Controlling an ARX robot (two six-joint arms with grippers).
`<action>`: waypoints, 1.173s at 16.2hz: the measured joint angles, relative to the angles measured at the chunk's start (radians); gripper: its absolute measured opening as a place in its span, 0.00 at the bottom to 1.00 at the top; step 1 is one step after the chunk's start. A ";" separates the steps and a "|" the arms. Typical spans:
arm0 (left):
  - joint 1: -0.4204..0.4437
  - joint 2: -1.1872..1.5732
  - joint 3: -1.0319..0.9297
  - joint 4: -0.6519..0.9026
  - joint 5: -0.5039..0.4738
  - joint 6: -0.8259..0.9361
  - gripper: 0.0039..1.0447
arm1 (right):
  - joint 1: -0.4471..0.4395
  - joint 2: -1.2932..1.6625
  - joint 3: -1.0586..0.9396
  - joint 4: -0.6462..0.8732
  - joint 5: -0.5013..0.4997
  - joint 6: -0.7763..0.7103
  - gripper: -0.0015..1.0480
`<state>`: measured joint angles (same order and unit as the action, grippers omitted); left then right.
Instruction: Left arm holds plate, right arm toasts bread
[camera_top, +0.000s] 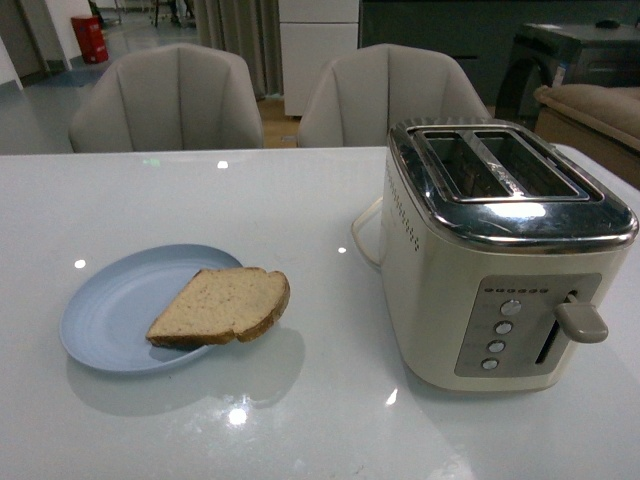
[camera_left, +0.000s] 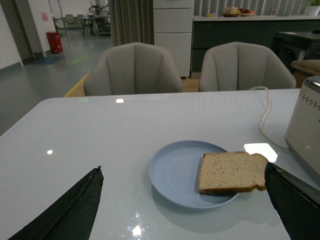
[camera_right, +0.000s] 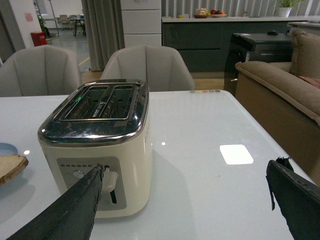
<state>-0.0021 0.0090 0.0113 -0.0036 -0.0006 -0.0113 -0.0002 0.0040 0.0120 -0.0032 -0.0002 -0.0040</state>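
The plate lies on the white table, to the left of the toaster and apart from it. The bread lies flat on the side of the plate nearer the toaster, its rounded end overhanging the rim. The toaster's lever sits at the top of its slot. The left gripper is spread wide and holds nothing, facing the plate. The right gripper, likewise spread and holding nothing, faces the toaster's lever side.
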 joint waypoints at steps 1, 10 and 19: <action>0.000 0.000 0.000 0.000 0.000 0.000 0.94 | 0.000 0.000 0.000 0.000 0.000 0.000 0.94; 0.000 0.000 0.000 0.000 0.000 0.000 0.94 | 0.000 0.000 0.000 0.000 0.000 0.000 0.94; 0.000 0.000 0.000 0.000 0.000 0.000 0.94 | 0.000 0.000 0.000 0.000 0.000 0.000 0.94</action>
<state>-0.0017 0.0093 0.0113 -0.0032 -0.0006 -0.0113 -0.0002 0.0040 0.0120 -0.0032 -0.0006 -0.0040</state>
